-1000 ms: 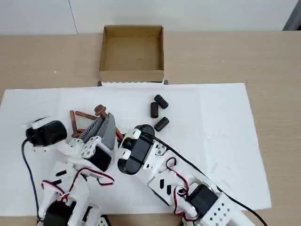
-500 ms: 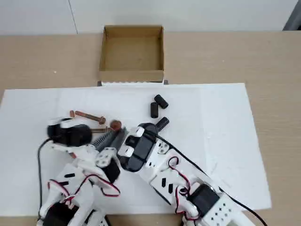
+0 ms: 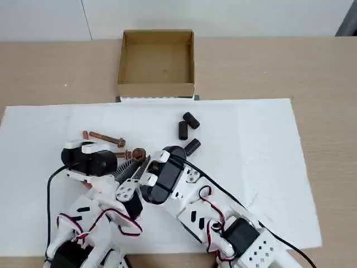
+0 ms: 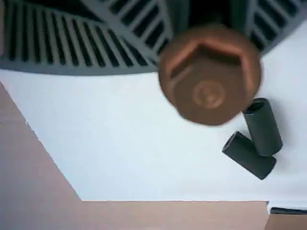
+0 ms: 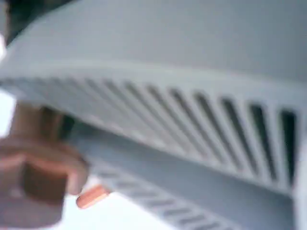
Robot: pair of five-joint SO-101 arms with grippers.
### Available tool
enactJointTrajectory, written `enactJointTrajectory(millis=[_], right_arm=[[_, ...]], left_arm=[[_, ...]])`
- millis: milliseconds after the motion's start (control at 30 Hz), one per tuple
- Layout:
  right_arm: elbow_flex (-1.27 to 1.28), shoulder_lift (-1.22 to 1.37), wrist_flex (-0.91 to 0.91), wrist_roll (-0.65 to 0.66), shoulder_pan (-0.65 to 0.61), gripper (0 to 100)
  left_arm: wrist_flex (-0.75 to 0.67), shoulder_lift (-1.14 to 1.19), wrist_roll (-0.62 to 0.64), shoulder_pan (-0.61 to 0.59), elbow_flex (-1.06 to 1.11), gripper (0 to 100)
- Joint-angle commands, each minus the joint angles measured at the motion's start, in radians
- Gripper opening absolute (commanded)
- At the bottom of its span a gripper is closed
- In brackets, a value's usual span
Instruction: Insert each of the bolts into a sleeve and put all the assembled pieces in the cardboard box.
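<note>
While the left gripper (image 3: pixel 135 159) sits low over the white sheet (image 3: pixel 251 145), its two dark ribbed fingers (image 4: pixel 72 43) are closed tight on a copper bolt (image 3: pixel 138 153). In the left wrist view the six-sided head of this bolt (image 4: pixel 209 79) pokes out between the fingers and faces the camera. Its long part is hidden.

The right gripper (image 3: pixel 162 163) is just beside the left one, so close that the two arms nearly touch. In the right wrist view the ribbed finger (image 5: pixel 201 129) of the left gripper is very near, with the bolt head (image 5: pixel 33 177) at one side. Whether the right gripper is open or closed cannot be told.

A second bolt (image 3: pixel 106 137) lies flat on the sheet, near the left arm, on the side toward the box. What looks like part of a third bolt (image 3: pixel 120 154) peeks out just beside the held one.

Three black sleeves (image 3: pixel 182 130) lie on the sheet between the arms and the box. Two of them lie just beside each other, and the left wrist view shows that pair (image 4: pixel 249 154) past the bolt head. The last sleeve (image 3: pixel 192 146) lies right next to the front of the right arm.

The cardboard box (image 3: pixel 156 89) stands on the brown table (image 3: pixel 323 72) at the far edge of the sheet, with its open top facing up, well apart from both grippers.
</note>
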Motion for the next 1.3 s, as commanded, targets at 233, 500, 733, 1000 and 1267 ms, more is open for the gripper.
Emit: enactJointTrajectory(millis=[233,500,733,1000,1267], right_arm=[[-0.018,-0.036,-0.012,0.002,0.025,0.4],[-0.017,-0.028,-0.005,0.002,0.025,0.4],[0.026,-0.038,-0.013,0.003,0.025,0.4],[0.028,-0.038,-0.013,0.003,0.025,0.4],[0.028,-0.038,-0.013,0.0,0.096,0.4]], left_arm=[[0.02,-0.008,-0.086,-0.124,-0.012,21],[0.017,-0.008,-0.066,-0.117,-0.05,21],[0.021,-0.008,-0.058,-0.035,-0.11,21],[0.018,-0.008,-0.06,-0.031,-0.111,21],[-0.044,-0.008,-0.098,-0.181,-0.114,0]])
